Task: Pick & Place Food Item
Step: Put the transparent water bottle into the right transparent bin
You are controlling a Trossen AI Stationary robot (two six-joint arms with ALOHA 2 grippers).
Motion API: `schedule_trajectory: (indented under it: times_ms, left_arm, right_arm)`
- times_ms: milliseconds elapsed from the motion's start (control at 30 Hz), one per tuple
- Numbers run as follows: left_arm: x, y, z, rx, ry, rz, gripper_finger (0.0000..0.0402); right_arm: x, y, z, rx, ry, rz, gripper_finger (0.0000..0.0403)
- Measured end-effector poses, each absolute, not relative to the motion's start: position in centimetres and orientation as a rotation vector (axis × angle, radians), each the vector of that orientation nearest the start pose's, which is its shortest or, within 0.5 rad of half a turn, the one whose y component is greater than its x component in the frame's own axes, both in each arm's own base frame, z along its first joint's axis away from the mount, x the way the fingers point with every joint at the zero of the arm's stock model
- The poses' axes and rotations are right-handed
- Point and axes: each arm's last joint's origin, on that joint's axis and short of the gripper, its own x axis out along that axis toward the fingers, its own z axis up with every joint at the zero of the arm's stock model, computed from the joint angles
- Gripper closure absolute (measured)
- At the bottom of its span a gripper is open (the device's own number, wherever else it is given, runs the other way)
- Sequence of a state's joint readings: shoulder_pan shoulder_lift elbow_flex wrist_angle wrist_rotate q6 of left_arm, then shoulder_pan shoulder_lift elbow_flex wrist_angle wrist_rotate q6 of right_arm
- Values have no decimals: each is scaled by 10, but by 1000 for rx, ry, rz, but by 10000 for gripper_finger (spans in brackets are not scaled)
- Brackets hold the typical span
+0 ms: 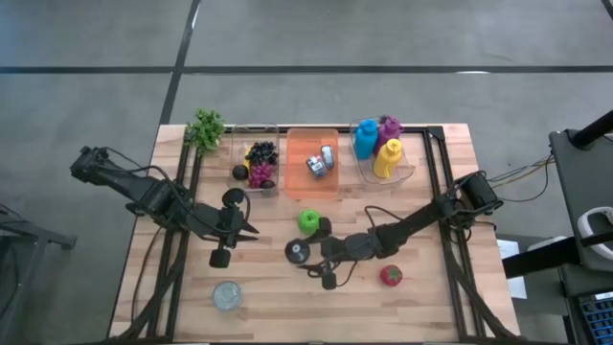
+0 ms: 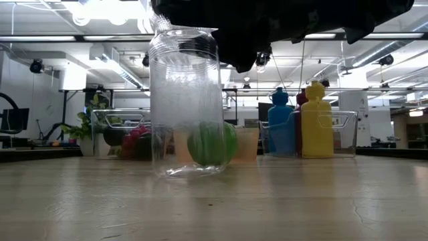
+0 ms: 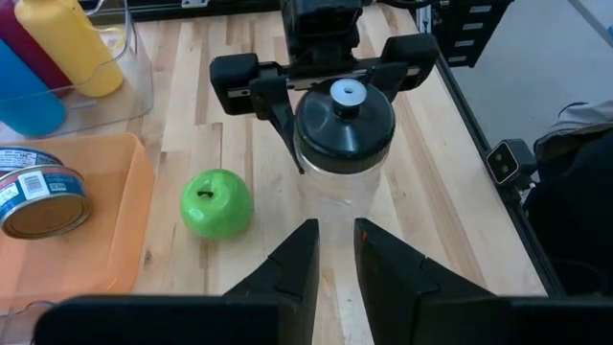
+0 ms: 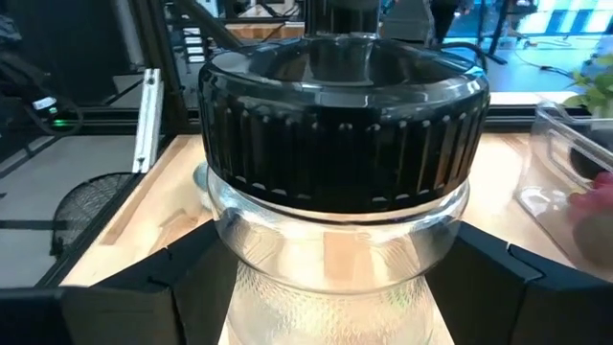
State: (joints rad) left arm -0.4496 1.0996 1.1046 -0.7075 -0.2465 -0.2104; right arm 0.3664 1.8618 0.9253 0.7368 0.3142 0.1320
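A clear glass jar with a black screw lid (image 1: 298, 251) stands upright near the table's middle, and my right gripper (image 1: 305, 252) is shut on it. A green apple (image 1: 308, 221) rests on the wood just beyond the jar. A red strawberry (image 1: 391, 276) lies to the jar's right, nearer the front edge. My left gripper (image 1: 251, 228) hovers left of the apple and points at the jar. Its fingers (image 3: 308, 251) stand a narrow gap apart with nothing between them. My right gripper pinches the jar's glass shoulder just under the lid (image 4: 230, 230) between its two fingers (image 3: 281, 120). The fingers come almost level from the table's right, one on the jar's near side and one on its far side. The jar is upright; whether its base rests on the table I cannot tell.
A clear round thing stands near the front edge. Along the far edge are a leafy green sprig (image 1: 205, 127), a clear bin with grapes (image 1: 259, 163), an orange tray with cans (image 1: 299, 153) and a clear bin with bottles (image 1: 412, 172).
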Motion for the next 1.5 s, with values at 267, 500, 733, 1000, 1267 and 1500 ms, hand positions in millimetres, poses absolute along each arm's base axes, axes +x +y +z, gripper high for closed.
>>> schedule_trajectory:
  times_ms: [267,500,733,1000,1267,1500]
  left_arm:
    - [199,-88,338,38,677,-124,330]
    - [199,-88,338,38,677,-124,330]
    - [199,-88,338,38,677,-124,329]
    - [199,-88,338,38,677,-124,330]
    - [199,-88,338,38,677,-124,328]
    - [199,-88,338,38,677,-124,327]
  right_arm:
    - [360,129,176,75,191,35,132]
    - [360,129,176,89,191,35,130]
    - [360,129,176,90,192,34,127]
    - [360,128,176,90,191,29,130]
    - [360,127,177,84,182,-16,131]
    - [359,127,183,91,167,-15,130]
